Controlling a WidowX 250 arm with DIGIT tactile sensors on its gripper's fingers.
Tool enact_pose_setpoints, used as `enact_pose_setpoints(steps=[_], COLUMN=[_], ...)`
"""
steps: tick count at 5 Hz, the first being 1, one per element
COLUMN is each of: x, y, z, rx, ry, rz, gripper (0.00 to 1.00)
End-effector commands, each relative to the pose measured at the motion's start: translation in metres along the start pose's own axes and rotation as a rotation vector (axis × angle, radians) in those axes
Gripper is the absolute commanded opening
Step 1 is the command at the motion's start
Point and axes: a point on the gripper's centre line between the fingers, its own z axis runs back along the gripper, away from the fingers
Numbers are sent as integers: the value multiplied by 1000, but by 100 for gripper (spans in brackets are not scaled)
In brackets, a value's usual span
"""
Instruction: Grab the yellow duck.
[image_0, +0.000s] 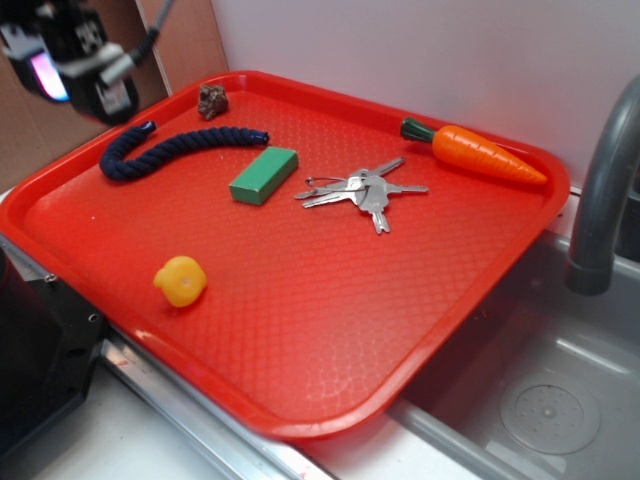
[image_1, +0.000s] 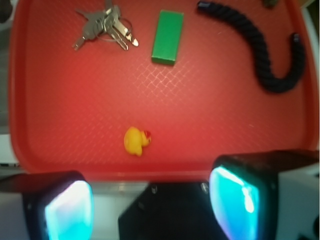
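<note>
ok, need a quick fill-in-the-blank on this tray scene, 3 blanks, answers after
1. The yellow duck sits on the red ____.
2. The gripper is ____, holding nothing.
3. The keys lie between the carrot and the green ____.

Missing words: tray; open; block

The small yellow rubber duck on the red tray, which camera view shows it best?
The wrist view: the small yellow rubber duck is seen from above, red beak showing, beyond the open gripper. The exterior view shows the duck only as a rounded yellow lump near the red plastic tray edge, beak hidden.
</note>
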Motion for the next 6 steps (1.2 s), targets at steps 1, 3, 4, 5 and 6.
enact_pose_setpoints(steps=[1,3,4,5,6], x=[-22,-29,-30,-21,-17], y=[-3,-4,-3,0,-1], z=[-93,-128,-129,-129,-129], rx=[26,78,86,117,126], ry=[23,48,83,88,90], rz=[-157,-242,-265,-264,-260], gripper=[100,100,100,6,0])
